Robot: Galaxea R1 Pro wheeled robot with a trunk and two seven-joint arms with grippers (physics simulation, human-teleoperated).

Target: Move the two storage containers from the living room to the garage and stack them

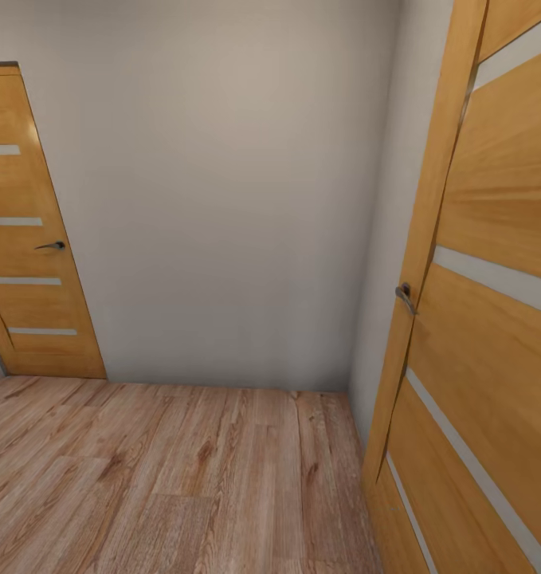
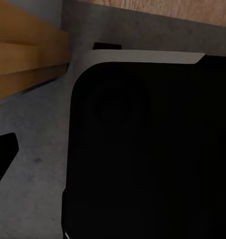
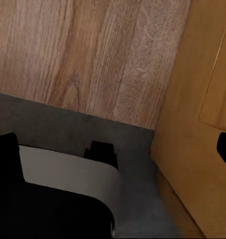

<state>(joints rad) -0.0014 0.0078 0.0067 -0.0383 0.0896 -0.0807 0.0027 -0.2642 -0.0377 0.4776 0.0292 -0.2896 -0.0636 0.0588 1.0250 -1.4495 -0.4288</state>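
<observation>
While the robot is in transit, the head view gives a corridor corner: plain beige wall (image 1: 222, 199) ahead, light wood plank floor (image 1: 166, 478) below, a closed wooden door (image 1: 31, 239) with a lever handle (image 1: 52, 245) on the left, and a second wooden door (image 1: 477, 319) close on the right, standing ajar, handle (image 1: 405, 298) facing us.

Step in hand, my read: navigation between rooms. No orange-red storage container shows in any of the three views, so I can't say where either one is or how it looks, and can't tell whether this leg is outbound or a return.

Left wrist view: dark robot body (image 2: 147, 149) with a pale edge, grey base surface (image 2: 38, 144), orange wood at the margin. Right wrist view: plank floor (image 3: 93, 55), the near door's panel (image 3: 202, 99), same dark body and grey surface. Black slivers at the frame edges may be fingers; can't tell if either gripper is open or closed.

Next move likely calls for steering clear of the right-hand door's edge, which looks very near the base, then picking the correct doorway. Risk: clipping that door leaf while turning.
</observation>
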